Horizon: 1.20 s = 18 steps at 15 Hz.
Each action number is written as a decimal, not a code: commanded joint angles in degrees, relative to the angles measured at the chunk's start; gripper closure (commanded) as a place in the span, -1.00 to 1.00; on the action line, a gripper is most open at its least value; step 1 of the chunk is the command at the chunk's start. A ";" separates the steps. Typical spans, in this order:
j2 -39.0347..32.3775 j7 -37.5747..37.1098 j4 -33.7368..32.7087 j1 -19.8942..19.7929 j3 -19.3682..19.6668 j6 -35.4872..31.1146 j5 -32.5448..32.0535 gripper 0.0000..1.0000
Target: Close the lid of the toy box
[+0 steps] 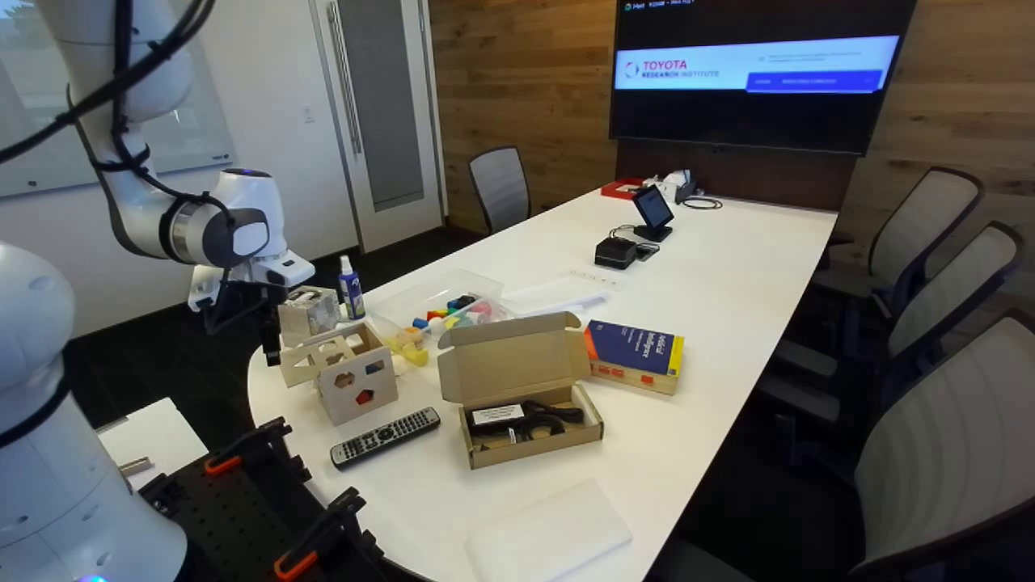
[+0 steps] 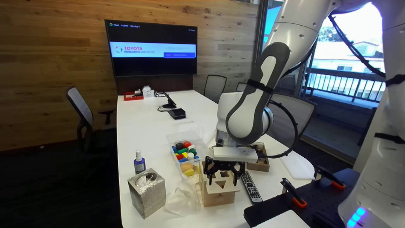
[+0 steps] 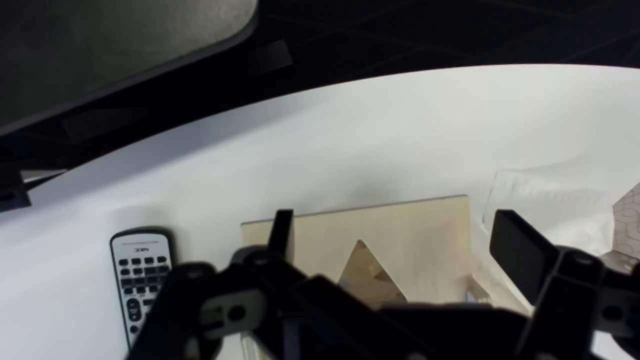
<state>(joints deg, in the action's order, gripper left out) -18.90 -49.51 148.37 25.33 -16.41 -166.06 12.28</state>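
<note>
The toy box (image 1: pixel 356 386) is a small pale wooden cube with dark cut-out holes, standing near the table's end; it also shows in an exterior view (image 2: pixel 218 200). Its lid (image 2: pixel 212 189), a thin pale panel with a triangular hole, lies over the box top and juts past one side, looking tilted (image 1: pixel 297 372). In the wrist view the lid (image 3: pixel 430 235) lies beneath the jaws. My gripper (image 2: pixel 222 183) is open and empty just over the lid, its fingers apart (image 3: pixel 395 240). Whether a fingertip touches the lid cannot be told. The gripper's body hides part of the lid.
A remote (image 1: pixel 385 437) lies beside the box. A tissue box (image 2: pixel 147 193), spray bottle (image 2: pixel 139 164) and crumpled clear plastic (image 2: pixel 182 201) are on its other side. A clear bin (image 2: pixel 199 153) of coloured blocks, a cardboard box (image 1: pixel 517 356) and a book (image 1: pixel 635 347) stand farther along.
</note>
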 commanded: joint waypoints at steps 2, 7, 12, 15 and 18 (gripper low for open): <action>-5.41 -0.42 -2.64 2.68 3.08 -1.64 -1.30 -1.00; -9.93 3.02 -5.15 1.52 3.21 -3.70 -0.36 -1.00; -9.97 1.92 -4.84 3.94 5.25 -4.98 -1.04 -1.00; -9.06 0.00 -4.00 8.28 9.07 -6.11 -2.72 -1.00; -8.89 -1.91 -4.13 15.40 16.08 -6.90 -5.93 -1.00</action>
<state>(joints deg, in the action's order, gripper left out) -27.09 -48.51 144.11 34.16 -6.95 -170.52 9.64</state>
